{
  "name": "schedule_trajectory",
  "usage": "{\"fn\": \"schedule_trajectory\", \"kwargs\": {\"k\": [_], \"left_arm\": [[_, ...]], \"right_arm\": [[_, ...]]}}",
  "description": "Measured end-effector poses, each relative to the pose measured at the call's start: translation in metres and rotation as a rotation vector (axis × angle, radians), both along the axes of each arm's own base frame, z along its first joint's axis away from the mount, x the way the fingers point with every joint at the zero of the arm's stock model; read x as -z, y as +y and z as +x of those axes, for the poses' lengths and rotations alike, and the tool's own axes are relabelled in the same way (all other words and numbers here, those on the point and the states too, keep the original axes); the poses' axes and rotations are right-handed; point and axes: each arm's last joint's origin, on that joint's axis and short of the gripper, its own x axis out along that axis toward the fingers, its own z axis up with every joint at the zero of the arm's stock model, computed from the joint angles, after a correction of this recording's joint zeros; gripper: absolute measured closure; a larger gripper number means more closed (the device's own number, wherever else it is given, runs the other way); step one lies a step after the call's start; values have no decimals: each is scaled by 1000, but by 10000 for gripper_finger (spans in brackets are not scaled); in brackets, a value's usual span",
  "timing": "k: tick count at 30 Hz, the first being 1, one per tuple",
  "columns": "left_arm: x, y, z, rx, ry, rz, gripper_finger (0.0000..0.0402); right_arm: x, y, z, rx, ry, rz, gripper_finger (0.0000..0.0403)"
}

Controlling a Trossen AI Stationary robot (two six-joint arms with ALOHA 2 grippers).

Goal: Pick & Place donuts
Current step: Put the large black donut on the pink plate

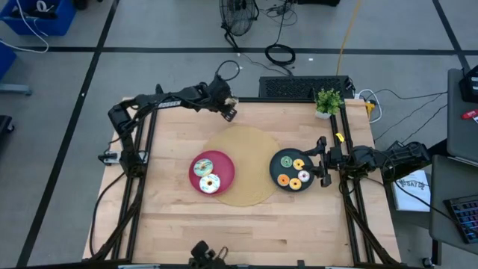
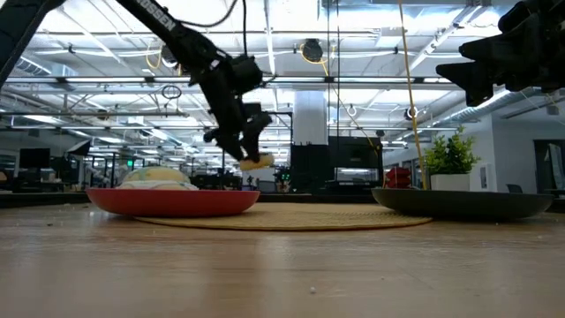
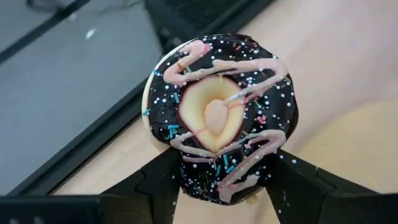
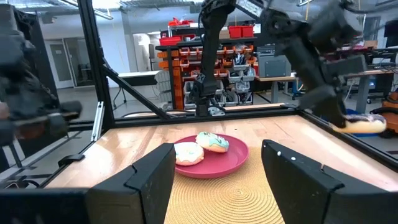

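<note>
High view straight down over table [image 1: 179, 224]; low view level at tabletop; both share pink plate [image 1: 224, 166].

Left arm stretched to the table's far edge, left gripper [image 1: 228, 107] raised and clamped (chocolate donut [image 3: 221, 112] between the fingers). Right gripper [image 1: 323, 159] parked at the right edge, fingers apart.

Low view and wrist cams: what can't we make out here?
- Low view: donuts on the black plate hidden behind its rim.
- Left wrist view: chocolate donut in the left gripper fills the middle of the frame, blocking part of the table ahead.
- Right wrist view: black plate out of frame; right gripper open.
</note>
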Motion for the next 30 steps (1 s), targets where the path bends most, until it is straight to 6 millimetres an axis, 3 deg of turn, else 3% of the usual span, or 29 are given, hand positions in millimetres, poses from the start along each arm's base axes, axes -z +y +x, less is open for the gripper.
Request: {"fn": "schedule_trajectory", "kwargs": {"k": [14,30], "left_arm": [[-59,-74,19,280,-134,121,188],[-62,-149,38,503,-135,81,188]], "right_arm": [[0,0,0,0,-1,0,176],[0,0,0,0,0,0,177]]}}
